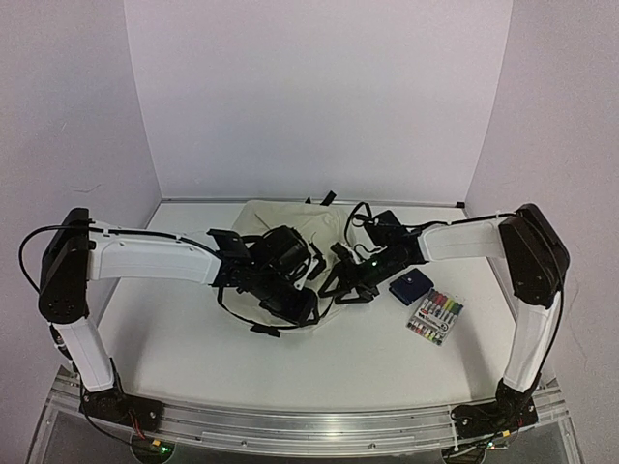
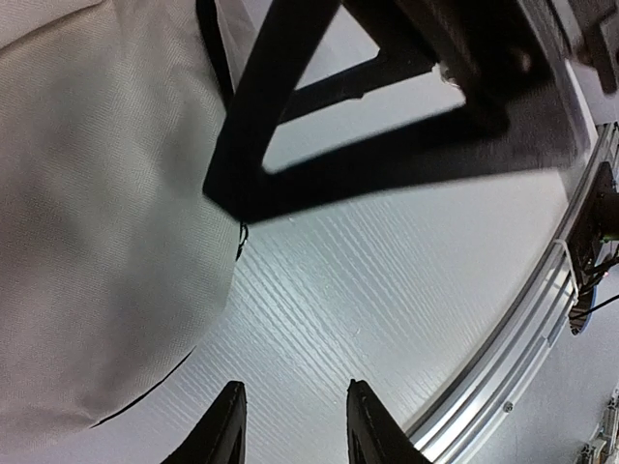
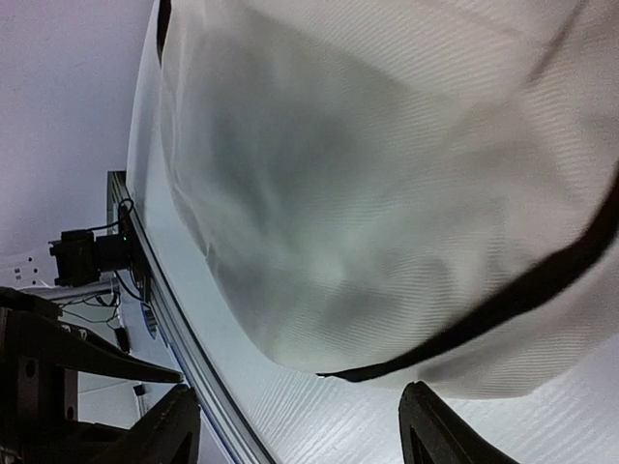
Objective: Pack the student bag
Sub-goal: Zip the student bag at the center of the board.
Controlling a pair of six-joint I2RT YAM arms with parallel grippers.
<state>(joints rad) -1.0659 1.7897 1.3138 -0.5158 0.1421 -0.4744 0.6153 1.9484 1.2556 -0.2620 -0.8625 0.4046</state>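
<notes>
The student bag (image 1: 276, 217), cream fabric with black trim, lies at the back middle of the table with both arms reaching over its near side. My left gripper (image 2: 295, 430) is open, and only bare table shows between its fingers; the bag's cream side (image 2: 97, 222) lies just to their left. My right gripper (image 3: 300, 435) is open wide and holds nothing. The bag's fabric (image 3: 368, 193) and a black trim line (image 3: 503, 309) hang close in front of it. In the top view the two gripper heads sit close together over black straps (image 1: 334, 285).
A small navy blue pouch (image 1: 410, 287) lies right of the bag, with a clear pack of coloured markers (image 1: 435, 317) next to it. The table's aluminium front rail (image 2: 513, 348) runs near the left gripper. A dark blurred frame (image 2: 387, 126) crosses the top of the left wrist view.
</notes>
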